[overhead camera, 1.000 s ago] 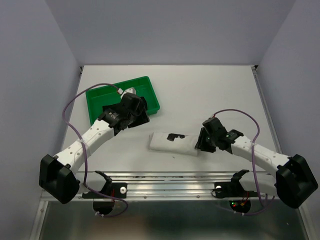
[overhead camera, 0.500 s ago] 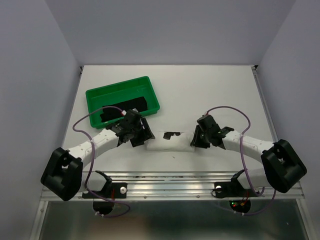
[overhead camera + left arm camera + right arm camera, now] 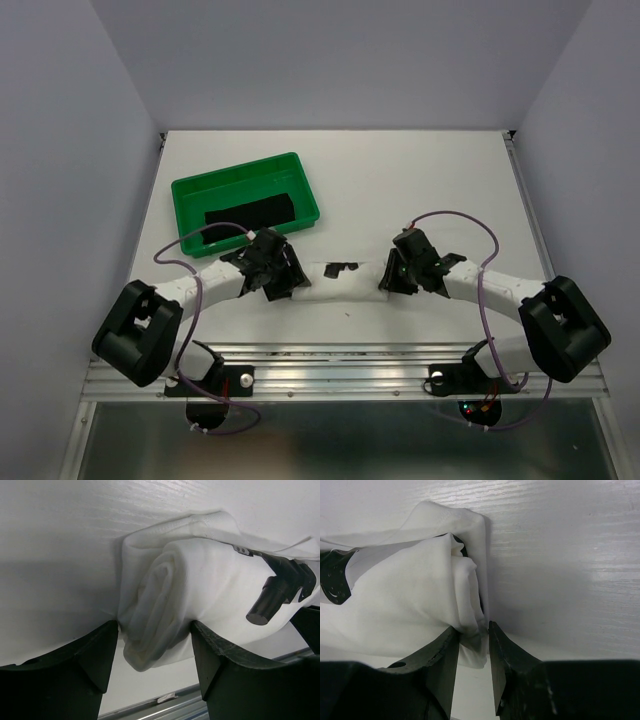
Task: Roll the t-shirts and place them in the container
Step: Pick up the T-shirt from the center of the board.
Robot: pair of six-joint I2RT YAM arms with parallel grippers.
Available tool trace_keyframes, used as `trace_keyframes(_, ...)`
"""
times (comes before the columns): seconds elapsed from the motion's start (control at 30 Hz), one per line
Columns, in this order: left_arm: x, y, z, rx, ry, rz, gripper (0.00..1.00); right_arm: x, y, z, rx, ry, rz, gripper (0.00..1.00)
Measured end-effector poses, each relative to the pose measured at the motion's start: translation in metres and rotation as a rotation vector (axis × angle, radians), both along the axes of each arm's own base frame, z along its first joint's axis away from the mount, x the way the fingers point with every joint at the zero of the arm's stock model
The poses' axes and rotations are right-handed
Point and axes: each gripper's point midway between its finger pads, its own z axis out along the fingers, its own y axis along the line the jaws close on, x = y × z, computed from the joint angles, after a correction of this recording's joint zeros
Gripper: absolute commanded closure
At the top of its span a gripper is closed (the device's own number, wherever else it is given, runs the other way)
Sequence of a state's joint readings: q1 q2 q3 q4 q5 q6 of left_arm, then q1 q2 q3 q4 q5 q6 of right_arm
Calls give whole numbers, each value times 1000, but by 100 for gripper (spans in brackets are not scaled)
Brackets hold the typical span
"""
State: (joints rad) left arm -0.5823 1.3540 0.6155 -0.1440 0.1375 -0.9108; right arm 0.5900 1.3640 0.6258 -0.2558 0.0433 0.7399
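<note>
On the table [image 3: 420, 180], the rolled white shirt [image 3: 340, 280] lies between the tools. The left tool [image 3: 155, 630] straddles its left end, touching both sides, though whether it squeezes is unclear. The right tool [image 3: 472, 630] pinches its right end. Farther back, the black shirt [image 3: 250, 212] lies in the tray [image 3: 190, 187].

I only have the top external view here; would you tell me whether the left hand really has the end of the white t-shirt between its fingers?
Observer: Yes. The left wrist view shows the rolled end of the white t-shirt between the fingers of the left hand, touching both; I cannot tell if it is squeezed.
Operator: Thank you. Is that end rolled neatly?
Observer: Its layers show as a spiral, and the outermost layer stands loose.
Operator: And the right hand?
Observer: The right wrist view shows the right hand pinching a narrow fold at the other end.
</note>
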Motion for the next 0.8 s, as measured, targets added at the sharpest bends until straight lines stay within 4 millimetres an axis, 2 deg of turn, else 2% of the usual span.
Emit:
trace_keyframes(0.2, 10, -5, -3, -5, -25, 0, 33, 1, 1, 0, 0, -3, 3, 65)
trace_keyframes(0.23, 12, -6, -3, -5, -31, -1, 36, 1, 1, 0, 0, -3, 3, 65)
trace_keyframes(0.27, 14, -7, -2, -4, -37, -2, 40, 1, 1, 0, 0, -3, 3, 65)
trace_keyframes(0.43, 19, -11, -4, -16, -53, -12, 73, 2, 1, 0, -1, -5, 6, 65)
trace_keyframes(0.47, 20, -12, -3, -19, -58, -15, 74, 2, 1, -1, 0, -5, 7, 65)
trace_keyframes(0.5, 21, -12, -3, -21, -61, -17, 73, 2, 1, -1, 0, -5, 8, 65)
trace_keyframes(0.57, 21, -13, -2, -21, -65, -22, 51, 2, 2, -1, 1, -5, 10, 65)
trace_keyframes(0.63, 21, -12, -2, -10, -70, -31, 35, 2, 2, -1, 2, -4, 12, 65)
trace_keyframes(0.8, 25, 5, -1, 90, -78, -8, 31, 2, 2, 0, 3, -5, 12, 64)
